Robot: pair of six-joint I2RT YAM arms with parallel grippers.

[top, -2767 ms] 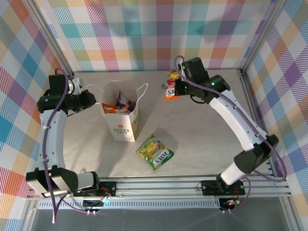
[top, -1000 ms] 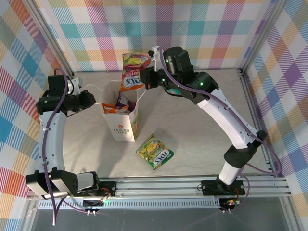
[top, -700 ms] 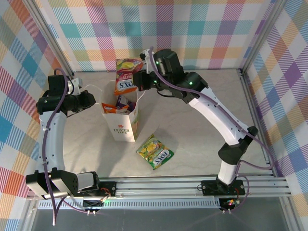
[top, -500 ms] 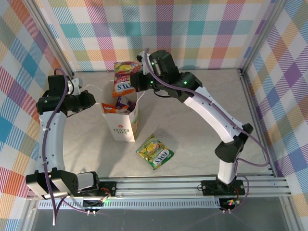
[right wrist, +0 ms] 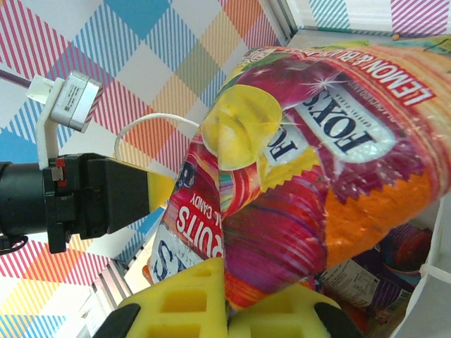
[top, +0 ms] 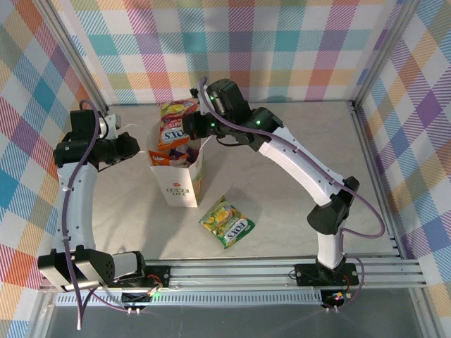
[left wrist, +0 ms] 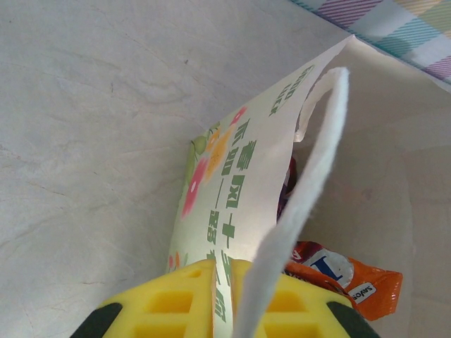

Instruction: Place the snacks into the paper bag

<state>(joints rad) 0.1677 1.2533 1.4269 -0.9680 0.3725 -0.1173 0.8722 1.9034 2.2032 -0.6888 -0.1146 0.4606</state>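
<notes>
**A:** Pale marbled table (top: 313,139), checked walls (top: 282,42) all round. Where's the snack?

**B:** The orange packet (top: 174,125) hangs over the mouth of the paper bag (top: 180,182), at the far left of the table. The right gripper (right wrist: 225,292) pinches one edge of it, jaws clamped tight on the foil.

**A:** Why so high?

**B:** I'd judge it has to clear the rim and the packets inside (top: 169,155) before release.

**A:** And the left gripper (left wrist: 222,299)?

**B:** Nearly closed on the bag's cord handle, beside the left wall. That probably steadies the bag and holds its mouth open.

**A:** Anything outside?

**B:** A green-yellow packet (top: 227,222) lies flat on the table, nearer than the bag and to its right.
</notes>
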